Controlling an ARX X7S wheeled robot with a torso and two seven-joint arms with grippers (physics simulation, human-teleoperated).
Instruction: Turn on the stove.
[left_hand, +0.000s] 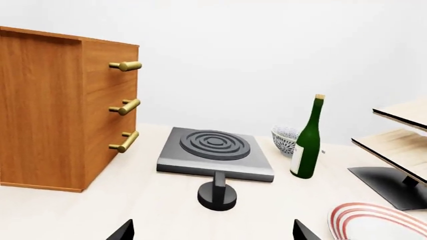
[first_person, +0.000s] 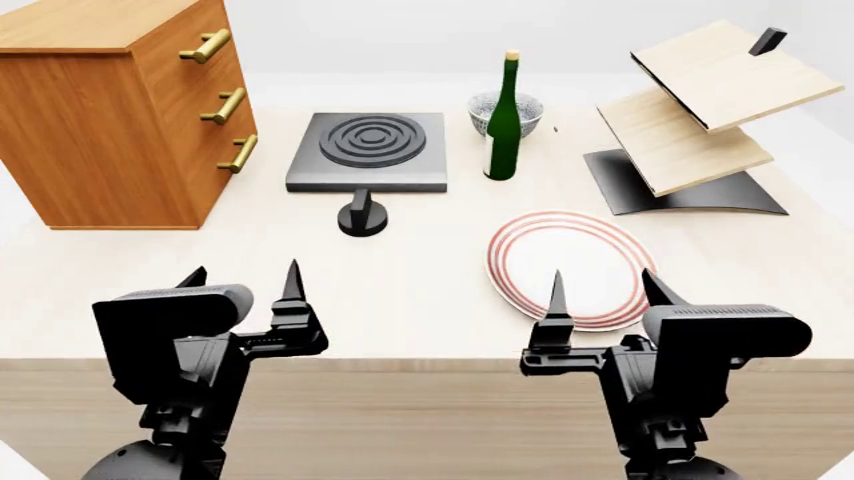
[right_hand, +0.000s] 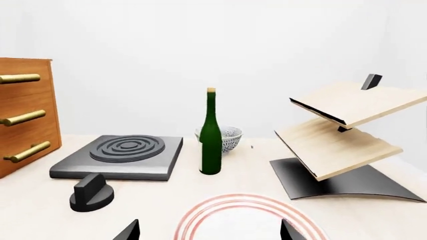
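Observation:
The stove (first_person: 367, 152) is a flat dark grey slab with dark concentric burner rings, on the table's far side; it shows in the left wrist view (left_hand: 215, 152) and the right wrist view (right_hand: 120, 156). Its small black round knob (first_person: 362, 216) stands on the table just in front of the slab and shows in both wrist views too (left_hand: 217, 192) (right_hand: 91, 192). My left gripper (first_person: 243, 282) is open and empty near the table's front edge, well short of the knob. My right gripper (first_person: 607, 288) is open and empty over the near rim of the plate.
A wooden drawer chest (first_person: 120, 105) with brass handles stands left of the stove. A green bottle (first_person: 503, 118) and a patterned bowl (first_person: 523, 110) stand right of it. A tilted wooden shelf rack (first_person: 694, 115) is at the far right. A red-ringed white plate (first_person: 567, 265) lies front right.

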